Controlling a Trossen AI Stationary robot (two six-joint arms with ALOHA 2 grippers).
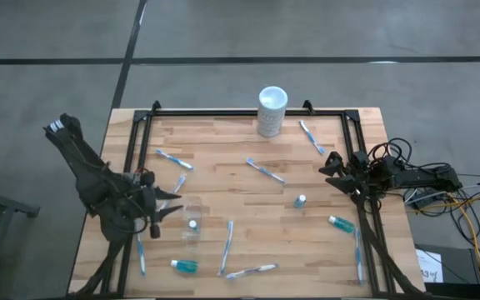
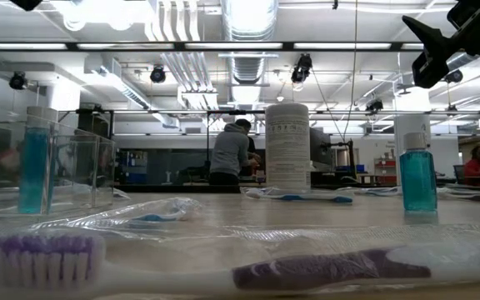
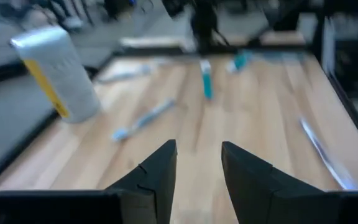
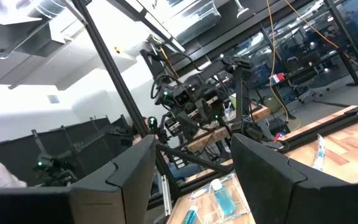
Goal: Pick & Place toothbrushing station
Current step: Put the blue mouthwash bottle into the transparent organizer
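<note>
Clear cup [image 1: 192, 219]: teal tube [image 1: 192, 224] inside | left gripper [image 1: 173, 208] released | right gripper [image 1: 327, 164] released

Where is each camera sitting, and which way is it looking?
High view: above the table, looking straight down; both arms show, left end effector and right end effector.
Low view: at tabletop height, looking across a toothbrush into the room; one end effector hangs at the top corner.
Left wrist view: on the left arm, looking over the table; its own fingers show, open and empty.
Right wrist view: on the right arm, tilted toward the ceiling; its own fingers show, open.
Shared: the white cylinder.
</note>
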